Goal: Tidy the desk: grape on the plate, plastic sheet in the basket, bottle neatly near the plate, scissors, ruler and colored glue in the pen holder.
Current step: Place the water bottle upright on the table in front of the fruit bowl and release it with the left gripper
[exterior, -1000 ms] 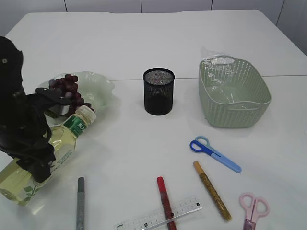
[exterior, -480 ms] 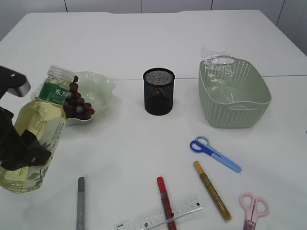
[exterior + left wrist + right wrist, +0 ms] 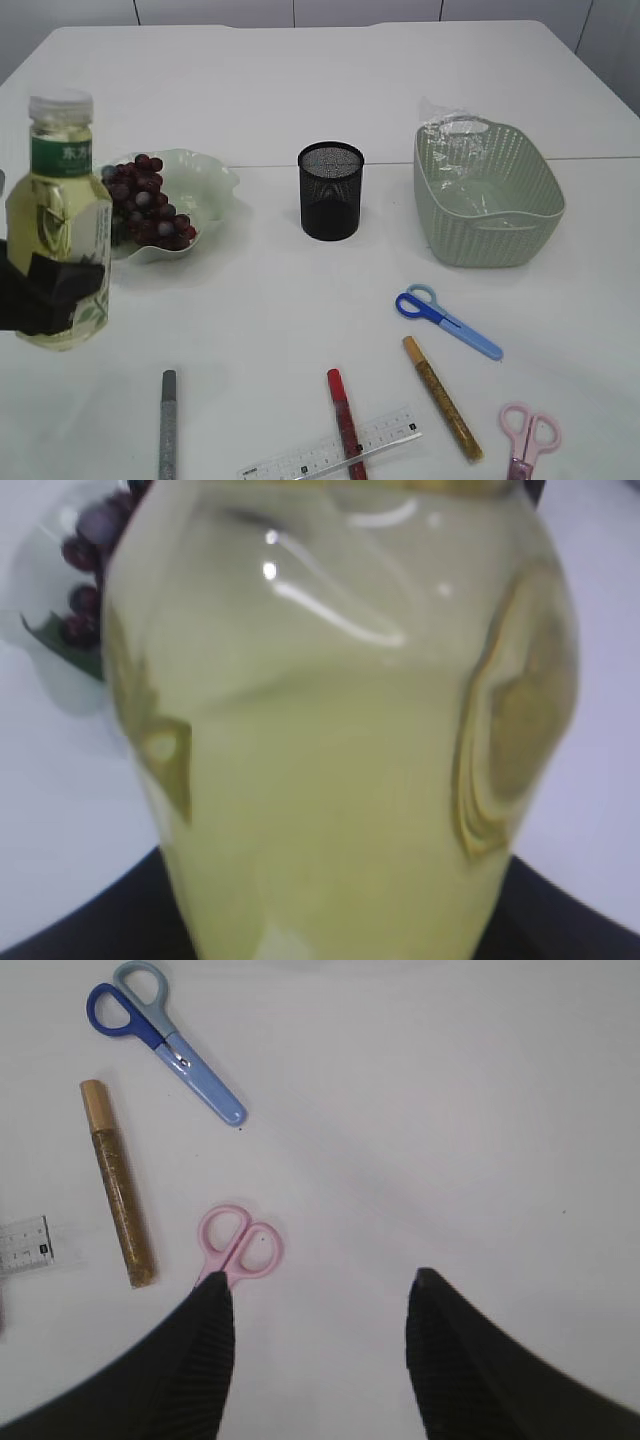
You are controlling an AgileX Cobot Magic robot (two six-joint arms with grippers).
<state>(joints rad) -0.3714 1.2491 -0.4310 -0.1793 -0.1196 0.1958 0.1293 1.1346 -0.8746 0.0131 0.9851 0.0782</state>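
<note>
Left wrist view: bottle hides tool.

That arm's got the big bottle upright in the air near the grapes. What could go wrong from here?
The bottle is tall and full, and the left gripper holds it low on the body, so it could tip or slip on release. It is also held in the air near the plate of grapes, so a sideways nudge on the way down might bump the plate. The bottle's walls look dented where squeezed, so the grip could shift.
</note>
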